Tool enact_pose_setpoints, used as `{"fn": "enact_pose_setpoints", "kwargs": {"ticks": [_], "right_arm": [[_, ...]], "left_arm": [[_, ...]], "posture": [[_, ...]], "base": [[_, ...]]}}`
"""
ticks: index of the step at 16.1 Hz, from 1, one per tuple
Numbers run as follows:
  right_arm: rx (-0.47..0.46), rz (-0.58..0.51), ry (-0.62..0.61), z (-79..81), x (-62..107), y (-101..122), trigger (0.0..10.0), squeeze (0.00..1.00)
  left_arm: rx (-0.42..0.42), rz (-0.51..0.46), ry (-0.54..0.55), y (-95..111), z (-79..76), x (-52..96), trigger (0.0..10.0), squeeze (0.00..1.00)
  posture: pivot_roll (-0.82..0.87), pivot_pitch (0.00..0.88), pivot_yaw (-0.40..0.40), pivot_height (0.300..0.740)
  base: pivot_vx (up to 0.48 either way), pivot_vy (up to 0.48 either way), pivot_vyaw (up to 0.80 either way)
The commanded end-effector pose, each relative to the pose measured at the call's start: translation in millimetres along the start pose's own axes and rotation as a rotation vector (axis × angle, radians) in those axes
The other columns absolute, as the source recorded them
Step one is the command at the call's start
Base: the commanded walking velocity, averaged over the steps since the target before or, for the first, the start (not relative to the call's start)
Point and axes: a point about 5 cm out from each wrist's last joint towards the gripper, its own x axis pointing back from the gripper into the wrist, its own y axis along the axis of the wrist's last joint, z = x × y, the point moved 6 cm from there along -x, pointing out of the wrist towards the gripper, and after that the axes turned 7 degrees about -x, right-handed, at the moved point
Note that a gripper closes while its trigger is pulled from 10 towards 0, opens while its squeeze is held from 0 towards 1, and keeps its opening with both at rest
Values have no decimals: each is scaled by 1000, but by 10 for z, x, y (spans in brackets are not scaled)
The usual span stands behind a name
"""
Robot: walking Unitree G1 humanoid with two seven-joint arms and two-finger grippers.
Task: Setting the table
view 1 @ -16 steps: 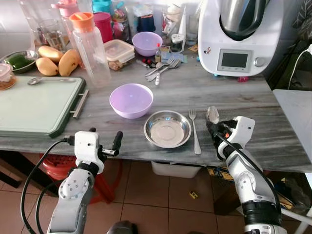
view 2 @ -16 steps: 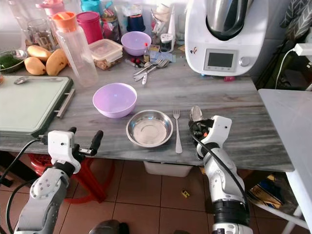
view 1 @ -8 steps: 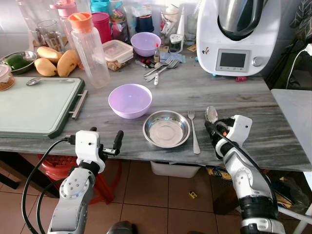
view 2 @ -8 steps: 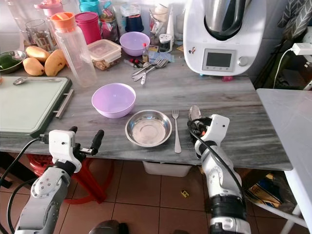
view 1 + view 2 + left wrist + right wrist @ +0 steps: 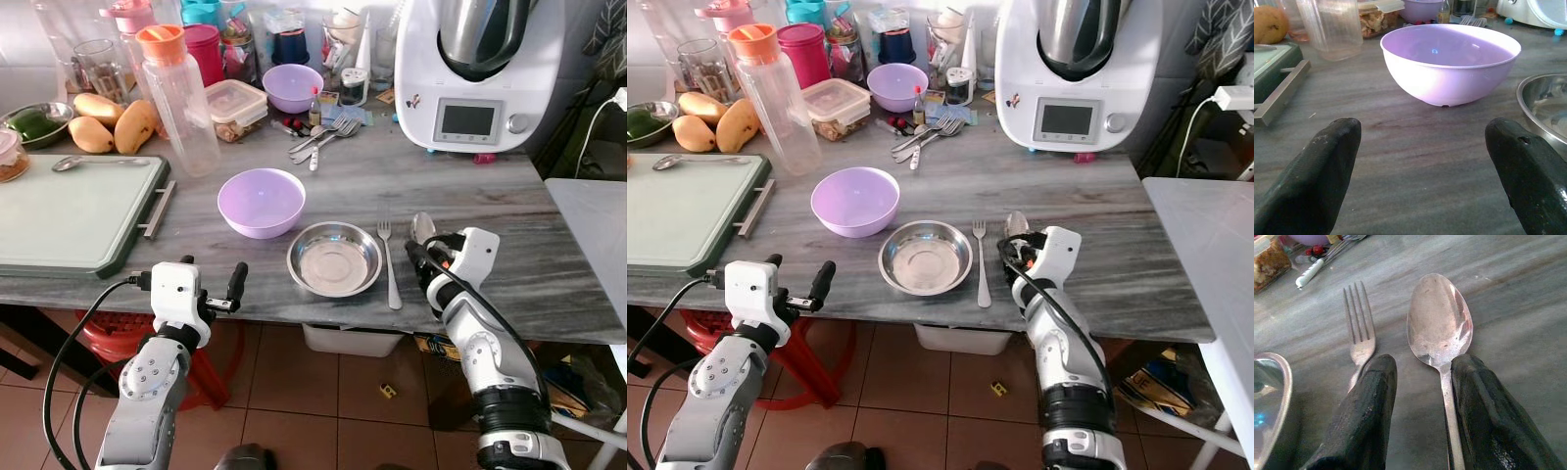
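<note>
Two black fingers (image 5: 1364, 416) of my right gripper (image 5: 428, 266) straddle the spoon (image 5: 1441, 328) handle, parted with a gap showing beside it, so not clamped; the spoon lies flat on the grey counter (image 5: 509, 206) just right of the fork (image 5: 389, 257) and steel plate (image 5: 335, 259). My left gripper (image 5: 1425, 171) hangs wide open at the counter's near edge, facing the lilac bowl (image 5: 1449, 61).

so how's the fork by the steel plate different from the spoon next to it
The fork lies free beside the steel plate; the spoon has its handle between the right gripper fingers. The fork ends in thin tines, the spoon in a broad oval bowl. Both are silver metal, lying parallel on the grey counter.
</note>
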Motion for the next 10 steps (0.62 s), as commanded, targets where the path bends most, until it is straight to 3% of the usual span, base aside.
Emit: {"fn": "enact_pose_setpoints", "kwargs": {"ticks": [1,6,10], "right_arm": [[-11,14,9,40,-26,-30,10000,0],[-21,-1,25,112,-57,1,10000,0],[-10,-27,14,70,-11,68,10000,0]], "left_arm": [[-6,4,0,5,15,15,10000,0],[-5,1,-1,10,2,7,10000,0],[-1,0,1,12,-1,9,10000,0]], "posture": [[21,0,35,740],[21,0,32,740],[21,0,30,740]], "base": [[0,0,0],[0,0,0],[0,0,0]]}}
